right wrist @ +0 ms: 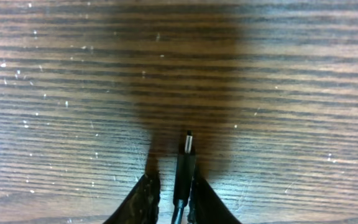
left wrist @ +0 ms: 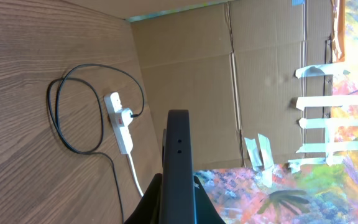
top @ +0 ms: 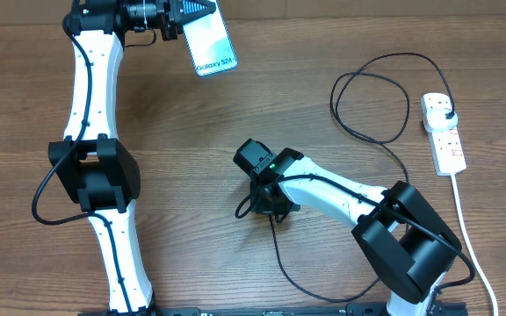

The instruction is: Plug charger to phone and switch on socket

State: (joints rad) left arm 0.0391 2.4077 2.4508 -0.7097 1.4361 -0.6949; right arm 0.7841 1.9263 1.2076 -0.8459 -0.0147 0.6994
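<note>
Your right gripper [right wrist: 176, 186] is sitting low at the table, its fingers [right wrist: 143, 198] standing narrow with the plug tip of the charger [right wrist: 185, 163] between them. It is still closing into a pinch, with the metal end poking forward past the fingertips so that it is free to enter a port. Below it the table [right wrist: 55, 74] is lying bare. Your left gripper [top: 190, 16] is clamping the phone [top: 209, 39] by one short end at the far edge, well apart from the right arm, and is probably presenting the other end for the plug.

The right wrist view is giving you the tip's alignment, which the overhead hides under the arm. The overhead is showing you the cable looping away to the socket [top: 444, 132] at the right, the white plug head [top: 447, 112] already sitting in it. The left wrist view is showing the phone only as a dark edge, and no view is showing you the switches' position.
</note>
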